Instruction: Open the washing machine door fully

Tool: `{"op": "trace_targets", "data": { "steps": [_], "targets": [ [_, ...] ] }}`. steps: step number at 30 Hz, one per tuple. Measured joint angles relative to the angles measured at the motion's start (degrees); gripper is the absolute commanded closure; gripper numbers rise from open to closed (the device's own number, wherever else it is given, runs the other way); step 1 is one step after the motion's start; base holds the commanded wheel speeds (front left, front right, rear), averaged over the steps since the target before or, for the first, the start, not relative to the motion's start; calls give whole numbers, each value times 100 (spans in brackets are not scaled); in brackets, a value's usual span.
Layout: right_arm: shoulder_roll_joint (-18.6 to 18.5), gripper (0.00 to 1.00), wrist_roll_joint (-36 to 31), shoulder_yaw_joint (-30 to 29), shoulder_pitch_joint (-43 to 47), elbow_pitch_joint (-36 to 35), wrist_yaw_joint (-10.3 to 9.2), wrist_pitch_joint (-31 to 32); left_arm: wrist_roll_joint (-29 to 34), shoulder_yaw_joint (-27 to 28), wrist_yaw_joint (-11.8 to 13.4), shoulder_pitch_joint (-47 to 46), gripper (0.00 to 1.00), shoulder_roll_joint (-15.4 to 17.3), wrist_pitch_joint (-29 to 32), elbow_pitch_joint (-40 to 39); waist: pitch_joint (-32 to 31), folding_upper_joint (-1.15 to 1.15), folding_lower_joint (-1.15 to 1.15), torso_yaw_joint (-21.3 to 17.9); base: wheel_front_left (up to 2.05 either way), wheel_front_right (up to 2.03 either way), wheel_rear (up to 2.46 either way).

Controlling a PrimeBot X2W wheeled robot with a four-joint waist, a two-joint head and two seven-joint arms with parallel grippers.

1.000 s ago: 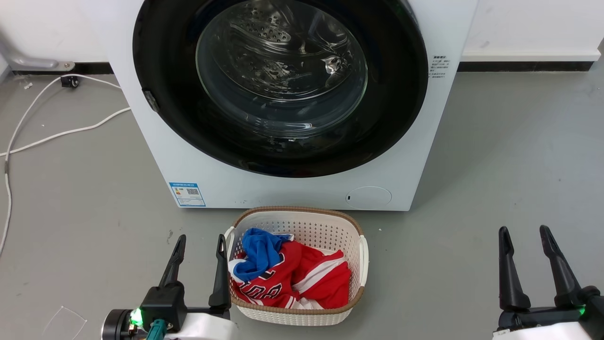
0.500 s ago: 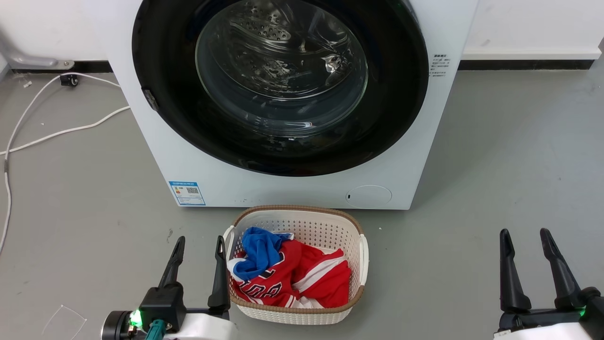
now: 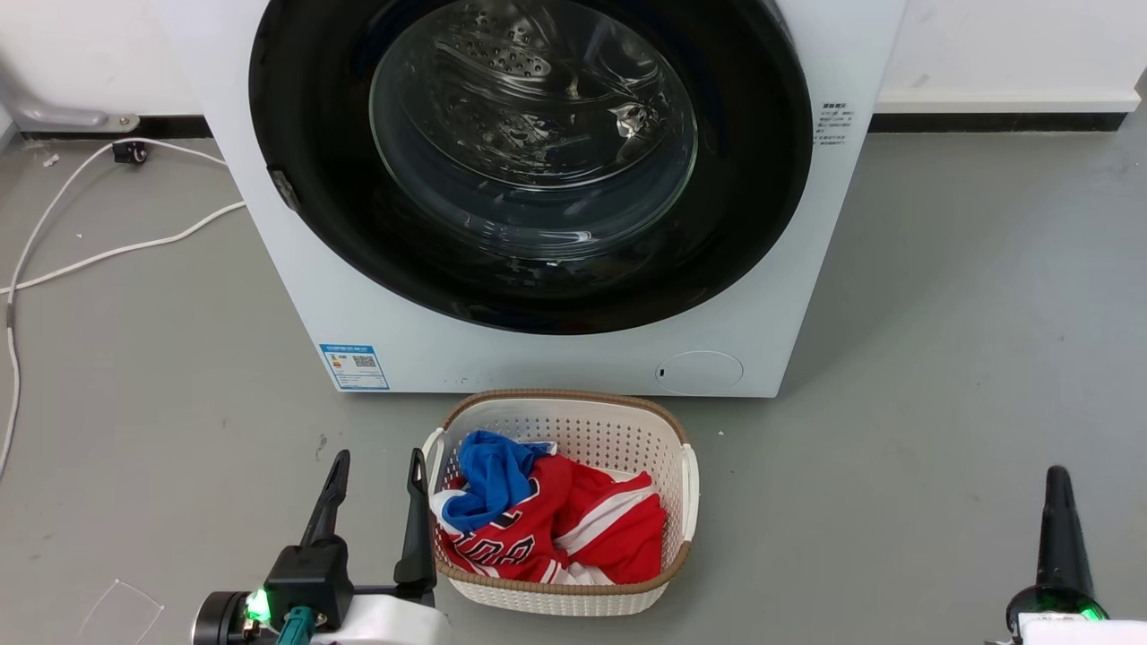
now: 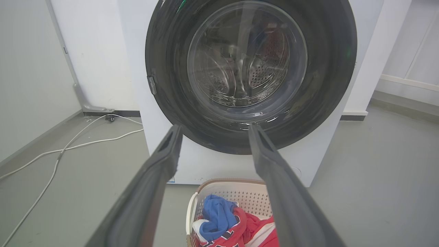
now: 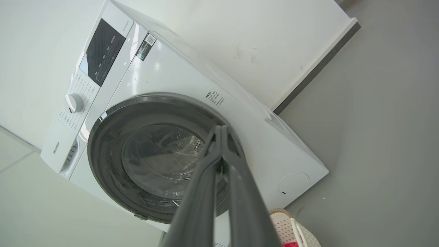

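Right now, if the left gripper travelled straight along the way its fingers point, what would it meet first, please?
Probably the washing machine door, low on its black ring; the left gripper, open, aims there over the laundry basket. Depth is hard to judge.

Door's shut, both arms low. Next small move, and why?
Probably raise the right gripper, jaws shut, toward the right rim of the door, which sits flush on the washing machine; that gripper hangs low, level with the basket, touching nothing.
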Motion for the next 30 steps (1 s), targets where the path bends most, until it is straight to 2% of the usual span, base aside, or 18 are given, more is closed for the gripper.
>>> {"op": "trace_targets", "data": {
  "steps": [6,9,13,19,23,30],
  "targets": [
    [5,100,2418,402,-29,376,0,0,-9,-23,5,0,0,-1,0,21,-6,0,0,15,0,0,0],
    [4,100,3256,653,-32,335,0,0,-10,-26,9,0,0,0,0,21,-6,0,0,17,0,0,0],
    [3,100,4027,915,-31,91,0,-1,-11,-26,23,1,0,0,0,22,-8,0,0,27,0,0,0],
    [5,100,4296,939,-13,-258,-1,398,-14,-33,23,1,0,0,0,29,-3,0,0,48,0,0,0],
    [-31,100,4291,777,38,-417,0,806,-14,-37,23,1,0,0,0,35,-5,0,0,76,0,0,0],
    [-26,100,4192,601,127,-456,-1,1148,-9,-32,23,1,0,0,0,31,-17,0,0,103,0,0,0]
  ]
}}
